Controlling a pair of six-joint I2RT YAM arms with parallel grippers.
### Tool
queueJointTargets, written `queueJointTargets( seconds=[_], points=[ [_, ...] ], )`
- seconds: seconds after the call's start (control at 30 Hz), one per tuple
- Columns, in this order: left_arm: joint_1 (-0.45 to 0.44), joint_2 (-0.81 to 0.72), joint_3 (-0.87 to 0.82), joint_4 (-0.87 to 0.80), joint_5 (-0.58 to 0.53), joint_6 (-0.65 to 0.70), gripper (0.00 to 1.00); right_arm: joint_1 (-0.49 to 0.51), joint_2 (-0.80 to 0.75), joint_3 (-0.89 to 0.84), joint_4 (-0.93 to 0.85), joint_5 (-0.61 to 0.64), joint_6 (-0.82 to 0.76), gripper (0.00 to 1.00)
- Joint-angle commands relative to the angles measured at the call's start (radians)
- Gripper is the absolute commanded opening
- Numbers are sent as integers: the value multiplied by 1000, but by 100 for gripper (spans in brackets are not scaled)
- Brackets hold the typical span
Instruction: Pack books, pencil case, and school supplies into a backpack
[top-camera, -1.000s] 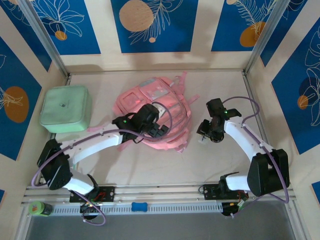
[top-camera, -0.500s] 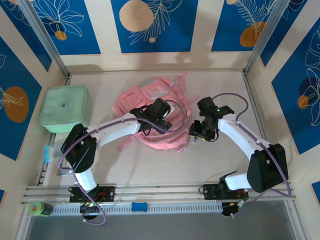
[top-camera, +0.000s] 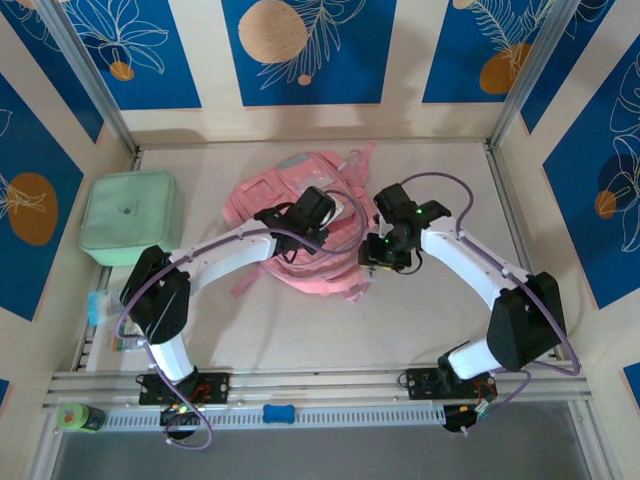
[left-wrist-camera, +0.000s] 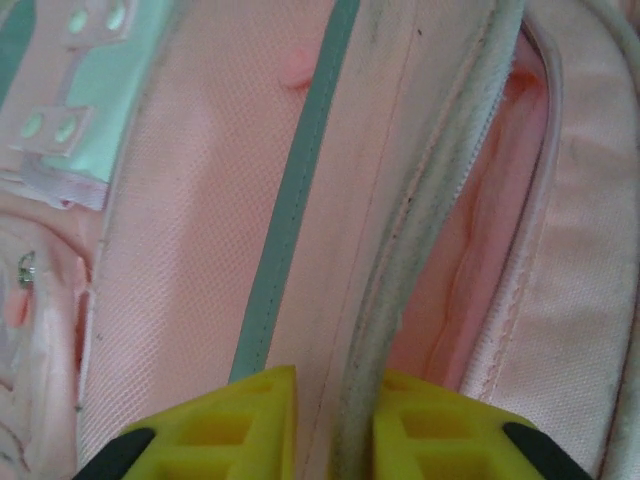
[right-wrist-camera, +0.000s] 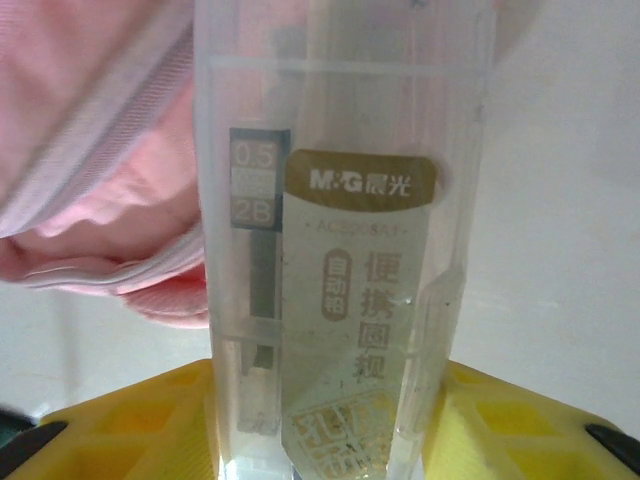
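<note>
Two left fingers (left-wrist-camera: 235, 425) pinch the backpack (left-wrist-camera: 180, 250) by its zipper (left-wrist-camera: 430, 200).

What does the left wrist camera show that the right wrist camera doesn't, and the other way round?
Left wrist, not right wrist: the left gripper pinching the pink backpack's zipper edge, a teal stripe beside it. Right wrist, not left wrist: the right gripper holding a clear case with a compass set, with bare table behind. Both: the backpack's pink fabric.

Bright, even light; close wrist views slightly soft.
</note>
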Motion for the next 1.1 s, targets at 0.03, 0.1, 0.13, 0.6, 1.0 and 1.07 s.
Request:
queueJointTargets(
  seconds=[0.03, 0.1, 0.13, 0.6, 1.0, 1.07],
  points=[
    [26, -20, 60, 14, -7, -29, 18, 14, 45, 69, 3, -62, -20, 46],
    [29, -11, 79, 11, -16, -53, 3, 12, 53, 80, 17, -72, -12, 46],
    [29, -4, 93, 7, -24, -64, 0, 9, 63, 91, 26, -93, -6, 46],
    [23, -91, 97, 71, 139, -522, 0, -71, 292, 318, 120, -208, 147, 49],
    [26, -108, 63, 63, 111, -554, 0, -93, 257, 244, 321, -377, 195, 72],
    [25, -115, 57, 67, 117, -557, 0, -97, 219, 170, 382, -420, 220, 66]
  ],
)
